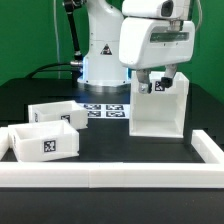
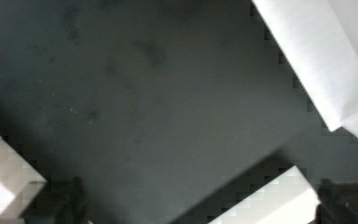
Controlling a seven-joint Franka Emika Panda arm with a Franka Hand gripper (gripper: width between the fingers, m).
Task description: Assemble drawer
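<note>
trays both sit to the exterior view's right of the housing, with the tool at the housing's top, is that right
No. The exterior view shows the front tray and back tray to its left of the housing, not its right. The tool is at the housing's top.

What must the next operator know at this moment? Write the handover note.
End effector: open, fingers apart at the top edge of the housing, clamping nothing that shows.
Housing: upright, at the exterior view's right.
Far tray and near tray: loose, at the exterior view's left.
Done: no tray is in yet.
Left: fit both trays into the housing.
</note>
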